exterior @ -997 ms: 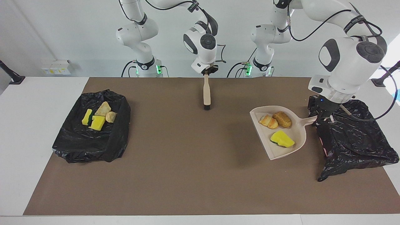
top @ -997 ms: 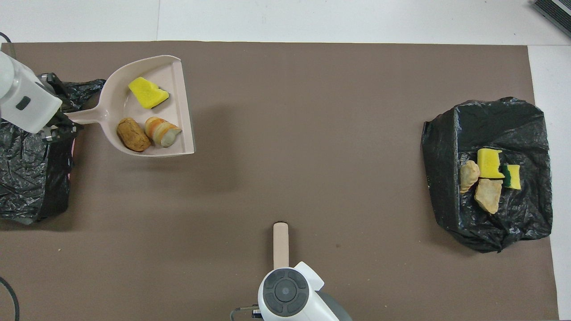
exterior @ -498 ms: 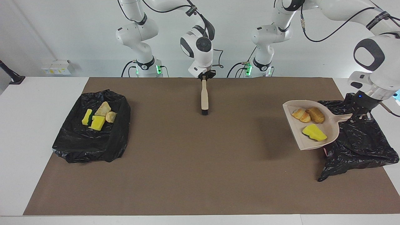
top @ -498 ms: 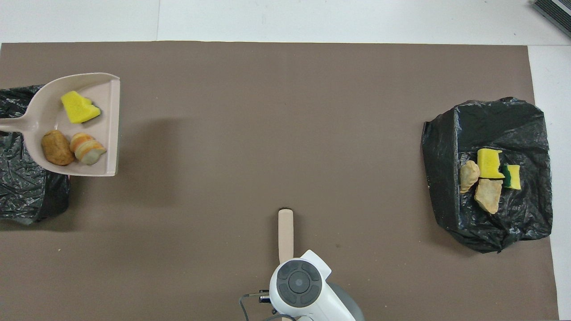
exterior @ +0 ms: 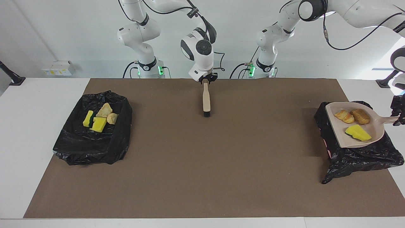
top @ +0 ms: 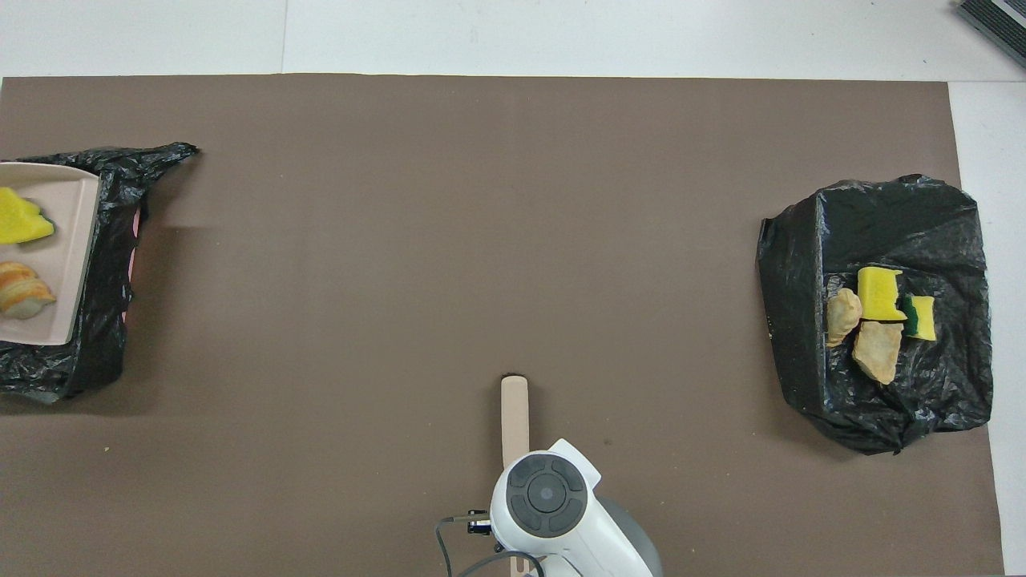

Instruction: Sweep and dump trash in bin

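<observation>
My left gripper (exterior: 397, 115) is shut on the handle of the beige dustpan (exterior: 340, 132) and holds it over the black-bag bin (exterior: 357, 156) at the left arm's end of the table. The pan carries trash: a yellow sponge bit (exterior: 357, 133), a beige bread chunk (exterior: 345, 116) and an orange-brown chunk (exterior: 360, 116). In the overhead view the dustpan (top: 68, 256), sponge bit (top: 20, 227) and bread chunk (top: 24, 292) show over the bin (top: 104, 320). My right gripper (exterior: 206, 79) is opening on the brush (exterior: 206, 99), which hangs with its bristles at the mat.
A second black-bag bin (exterior: 91, 142) sits at the right arm's end of the table, with yellow sponge bits (exterior: 98, 124) and beige chunks (exterior: 105, 110) on it; it also shows in the overhead view (top: 874, 393). A brown mat (exterior: 202, 164) covers the table.
My left gripper has carried the loaded dustpan toward the left arm's end of the table, from beside the bin to over it. My right gripper has drawn the brush slightly away from the robots.
</observation>
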`<state>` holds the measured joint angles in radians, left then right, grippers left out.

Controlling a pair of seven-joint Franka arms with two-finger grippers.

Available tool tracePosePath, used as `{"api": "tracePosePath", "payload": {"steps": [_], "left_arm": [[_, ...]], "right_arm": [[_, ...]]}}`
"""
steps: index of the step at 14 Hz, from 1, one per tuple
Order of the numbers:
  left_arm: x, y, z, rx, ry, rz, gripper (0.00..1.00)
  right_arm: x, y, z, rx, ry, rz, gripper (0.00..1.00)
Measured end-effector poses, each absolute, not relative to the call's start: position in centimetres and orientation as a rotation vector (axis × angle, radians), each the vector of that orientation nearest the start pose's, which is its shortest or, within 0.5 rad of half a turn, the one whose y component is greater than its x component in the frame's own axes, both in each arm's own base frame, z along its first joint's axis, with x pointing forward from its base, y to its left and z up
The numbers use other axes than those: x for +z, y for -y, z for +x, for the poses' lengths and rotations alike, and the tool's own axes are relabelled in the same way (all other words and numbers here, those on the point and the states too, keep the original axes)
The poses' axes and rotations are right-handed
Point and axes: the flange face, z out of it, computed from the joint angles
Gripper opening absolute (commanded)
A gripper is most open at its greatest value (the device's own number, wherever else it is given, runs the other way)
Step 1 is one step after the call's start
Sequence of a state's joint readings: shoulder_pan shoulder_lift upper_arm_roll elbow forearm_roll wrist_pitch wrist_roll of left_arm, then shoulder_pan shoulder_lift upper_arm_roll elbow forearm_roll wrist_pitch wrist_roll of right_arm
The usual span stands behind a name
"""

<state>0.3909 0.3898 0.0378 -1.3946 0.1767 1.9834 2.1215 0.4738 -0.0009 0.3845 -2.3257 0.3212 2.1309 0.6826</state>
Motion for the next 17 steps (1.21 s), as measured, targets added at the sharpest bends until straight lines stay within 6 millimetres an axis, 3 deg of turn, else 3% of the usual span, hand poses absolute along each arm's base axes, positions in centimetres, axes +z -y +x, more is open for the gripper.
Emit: {"api": "tracePosePath", "payload": {"steps": [3, 6, 9, 13, 17], "left_arm": [[51.7, -32.2, 62.8, 0.273, -2.127, -1.755, 0.00], [51.4, -33.6, 62.4, 0.463, -2.032, -1.703, 0.00], [51.1, -32.4, 62.6, 0.580, -1.916, -1.703, 0.00], [51.2, -29.7, 62.2, 0.700, -1.799, -1.643, 0.00], [52.9, -26.5, 61.7, 0.798, -1.749, -1.494, 0.00]], "right_arm": [[34.2, -37.0, 33.1, 0.406, -0.043, -3.063, 1.00], [37.8, -33.5, 37.9, 0.323, -0.113, -3.106, 1.00], [42.0, -30.7, 41.4, 0.242, -0.169, -3.125, 1.00], [45.3, -29.3, 43.9, 0.131, -0.193, -3.140, 1.00], [50.3, -25.8, 47.2, 0.062, -0.185, -3.123, 1.00]]}}
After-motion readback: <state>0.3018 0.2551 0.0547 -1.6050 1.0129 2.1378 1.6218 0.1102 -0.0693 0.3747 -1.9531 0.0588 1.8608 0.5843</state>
